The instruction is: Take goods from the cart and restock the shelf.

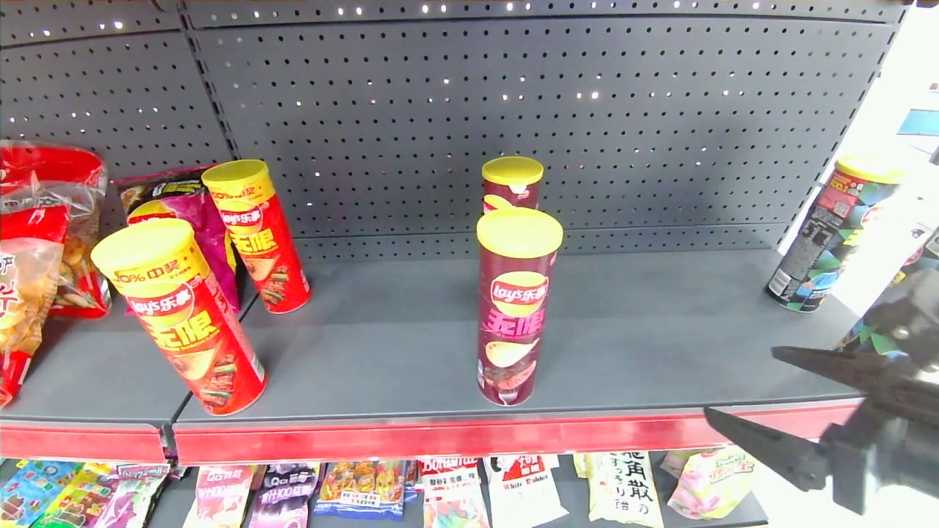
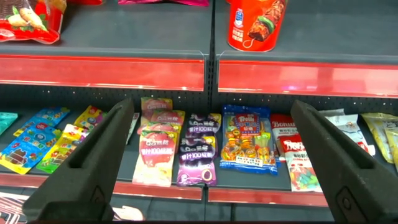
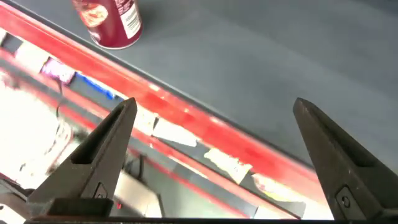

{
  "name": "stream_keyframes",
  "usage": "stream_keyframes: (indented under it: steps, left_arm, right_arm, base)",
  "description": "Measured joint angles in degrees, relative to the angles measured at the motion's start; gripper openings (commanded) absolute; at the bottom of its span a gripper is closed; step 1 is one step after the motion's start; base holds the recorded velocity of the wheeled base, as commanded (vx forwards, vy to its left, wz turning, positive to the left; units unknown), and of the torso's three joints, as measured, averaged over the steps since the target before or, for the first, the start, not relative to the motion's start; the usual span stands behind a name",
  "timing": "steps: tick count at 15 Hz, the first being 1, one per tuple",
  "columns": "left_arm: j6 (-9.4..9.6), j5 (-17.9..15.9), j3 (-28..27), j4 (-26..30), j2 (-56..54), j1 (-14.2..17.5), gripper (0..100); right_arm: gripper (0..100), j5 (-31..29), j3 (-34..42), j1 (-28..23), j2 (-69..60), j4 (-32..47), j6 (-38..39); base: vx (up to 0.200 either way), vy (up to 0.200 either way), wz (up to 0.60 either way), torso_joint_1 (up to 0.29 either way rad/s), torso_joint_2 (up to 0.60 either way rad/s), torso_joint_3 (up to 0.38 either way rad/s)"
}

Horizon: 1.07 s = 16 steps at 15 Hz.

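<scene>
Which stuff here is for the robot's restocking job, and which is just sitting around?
For the job:
- shelf
- front maroon chip can
- back maroon chip can
- front red chip can
- back red chip can
- black chip can
- right hand, open and empty
- left hand, open and empty

Just there:
- snack bags at the shelf's left end
- sweet packets on the lower shelf

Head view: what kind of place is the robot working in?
Most likely a shop aisle, perhaps a mock-up. A grey shelf with a perforated back panel and a red front strip holds chip canisters with yellow lids, and sweet packets lie on the lower shelf.
</scene>
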Motion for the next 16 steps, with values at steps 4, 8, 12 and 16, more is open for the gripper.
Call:
stream_keyframes:
  steps: [4,8,12,16]
  left_arm:
    - [0.05,0.00,0.00,-0.02,0.00,0.00,100]
    - [0.05,0.00,0.00,0.00,0.00,0.02,100]
    - [0.05,0.00,0.00,0.00,0.00,0.02,100]
    - [0.05,0.00,0.00,0.00,0.00,0.00,100]
  right_arm:
    - [100,-0.26,7.22,-11.02,-17.07,3.99,-0.29]
    - [100,-1.24,8.84,-18.38,-33.05,19.07,-0.33]
    - [100,-14.04,8.96,-23.04,-46.31,30.10,-0.33]
    - [100,-17.12,8.73,-37.25,-47.60,30.85,-0.29]
  base:
    - [0.000,0.000,0.00,0.000,0.00,0.000]
    - [0.000,0.000,0.00,0.000,0.00,0.000]
    - [0.000,0.000,0.00,0.000,0.00,0.000]
    - [0.000,0.000,0.00,0.000,0.00,0.000]
